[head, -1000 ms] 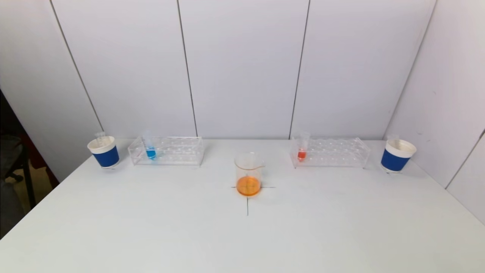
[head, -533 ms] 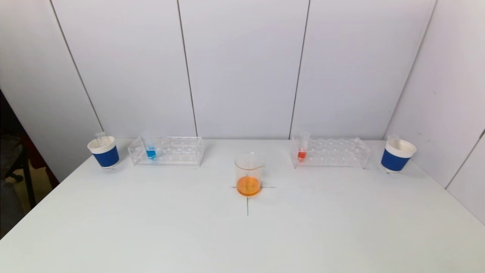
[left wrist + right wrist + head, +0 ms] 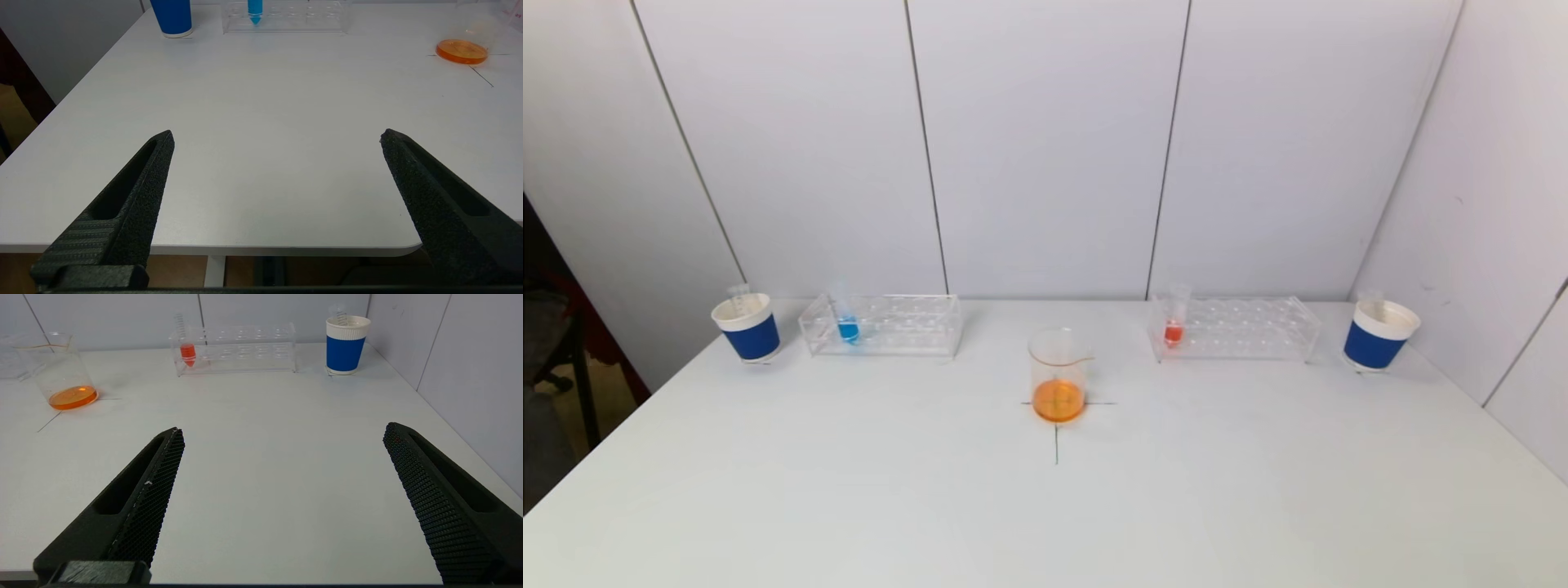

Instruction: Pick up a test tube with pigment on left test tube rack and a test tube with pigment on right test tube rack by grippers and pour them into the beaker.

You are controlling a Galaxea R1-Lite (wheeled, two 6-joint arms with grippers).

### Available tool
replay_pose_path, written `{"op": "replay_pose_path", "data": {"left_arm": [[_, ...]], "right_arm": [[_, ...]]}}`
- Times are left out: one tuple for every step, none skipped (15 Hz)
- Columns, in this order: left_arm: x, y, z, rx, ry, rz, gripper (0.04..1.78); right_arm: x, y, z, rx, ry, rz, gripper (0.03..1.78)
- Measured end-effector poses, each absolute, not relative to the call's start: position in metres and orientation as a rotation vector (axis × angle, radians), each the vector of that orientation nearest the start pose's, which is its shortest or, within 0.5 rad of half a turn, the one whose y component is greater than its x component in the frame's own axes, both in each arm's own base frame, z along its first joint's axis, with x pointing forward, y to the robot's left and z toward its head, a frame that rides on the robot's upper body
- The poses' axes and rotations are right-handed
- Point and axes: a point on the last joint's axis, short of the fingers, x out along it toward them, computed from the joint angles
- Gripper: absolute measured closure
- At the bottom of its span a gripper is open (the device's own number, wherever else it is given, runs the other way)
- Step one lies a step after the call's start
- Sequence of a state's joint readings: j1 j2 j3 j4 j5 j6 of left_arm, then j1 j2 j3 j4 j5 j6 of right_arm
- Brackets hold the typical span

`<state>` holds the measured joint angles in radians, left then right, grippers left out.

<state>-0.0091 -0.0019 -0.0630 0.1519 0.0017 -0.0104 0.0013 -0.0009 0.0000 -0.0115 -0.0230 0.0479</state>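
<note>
A clear beaker [image 3: 1058, 376] with orange liquid stands mid-table on a black cross mark; it also shows in the left wrist view [image 3: 461, 51] and the right wrist view [image 3: 61, 371]. The left clear rack [image 3: 907, 325] holds a tube of blue pigment [image 3: 847, 322], also in the left wrist view [image 3: 255, 10]. The right clear rack [image 3: 1250, 328] holds a tube of red pigment [image 3: 1174, 322], also in the right wrist view [image 3: 187, 351]. My left gripper [image 3: 277, 136] is open and empty at the table's near edge. My right gripper [image 3: 282, 433] is open and empty over the near table. Neither shows in the head view.
A blue-and-white paper cup [image 3: 748, 328] holding a clear tube stands left of the left rack. Another such cup [image 3: 1377, 335] stands right of the right rack, near the side wall. White wall panels close the back.
</note>
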Motion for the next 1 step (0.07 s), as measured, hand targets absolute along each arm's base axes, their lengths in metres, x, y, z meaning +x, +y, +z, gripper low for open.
{"op": "replay_pose_path", "data": {"left_arm": [[-0.0284,0.0003,0.0772,-0.010,0.087,-0.007,0.06]], "right_arm": [[-0.0229,-0.0005,0.0767,0.048,-0.013,-0.021,0.04]]}}
